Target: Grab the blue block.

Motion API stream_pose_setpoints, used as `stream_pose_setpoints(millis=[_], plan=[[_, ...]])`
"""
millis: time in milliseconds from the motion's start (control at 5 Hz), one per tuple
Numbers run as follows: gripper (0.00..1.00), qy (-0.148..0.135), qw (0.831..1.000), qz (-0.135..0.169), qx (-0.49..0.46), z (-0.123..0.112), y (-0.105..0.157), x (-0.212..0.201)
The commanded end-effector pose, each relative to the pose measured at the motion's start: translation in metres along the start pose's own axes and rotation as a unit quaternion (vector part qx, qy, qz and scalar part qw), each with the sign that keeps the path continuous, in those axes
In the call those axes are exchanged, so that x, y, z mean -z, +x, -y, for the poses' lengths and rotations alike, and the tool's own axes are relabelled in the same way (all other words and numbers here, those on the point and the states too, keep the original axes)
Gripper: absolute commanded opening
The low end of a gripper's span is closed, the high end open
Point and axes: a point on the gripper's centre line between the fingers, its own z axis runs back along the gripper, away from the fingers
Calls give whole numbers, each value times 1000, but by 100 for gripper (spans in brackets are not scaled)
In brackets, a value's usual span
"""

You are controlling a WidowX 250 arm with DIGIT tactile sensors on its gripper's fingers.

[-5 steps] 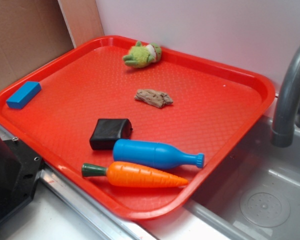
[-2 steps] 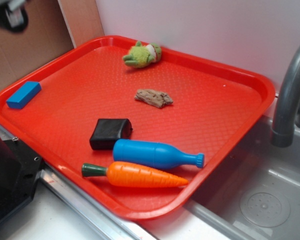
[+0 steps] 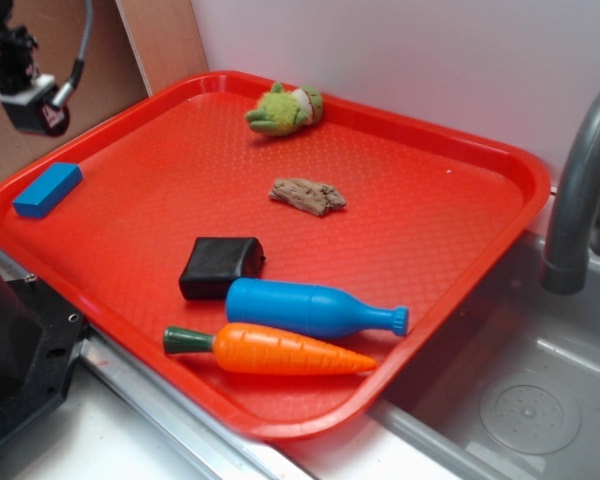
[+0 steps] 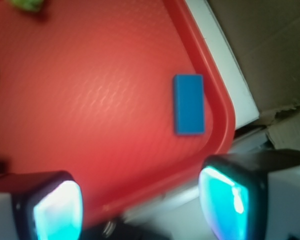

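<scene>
The blue block is a small flat solid-blue brick lying at the left corner of the red tray, close to its rim. In the wrist view the blue block lies ahead of the jaws, near the tray edge. My gripper is at the top left of the exterior view, raised above and behind the block, partly cut off by the frame. In the wrist view my gripper is open and empty, its two fingertips wide apart.
On the tray lie a black pouch, a longer blue bottle, an orange carrot, a brown scrap and a green plush toy. A sink faucet stands at the right. Cardboard is behind the left.
My gripper has come into the exterior view at the top left and moved down and right toward the blue block. Nothing on the tray has moved.
</scene>
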Motion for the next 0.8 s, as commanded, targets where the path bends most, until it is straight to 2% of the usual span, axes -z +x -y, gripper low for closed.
stream_pose_setpoints(millis=[0, 200, 400, 600], plan=[[100, -19, 999, -3, 28, -31, 7, 60], [100, -27, 997, -28, 63, -29, 10, 88], [100, -16, 996, -34, 79, -19, 24, 96], [100, 8, 994, -54, 92, -11, 22, 111]])
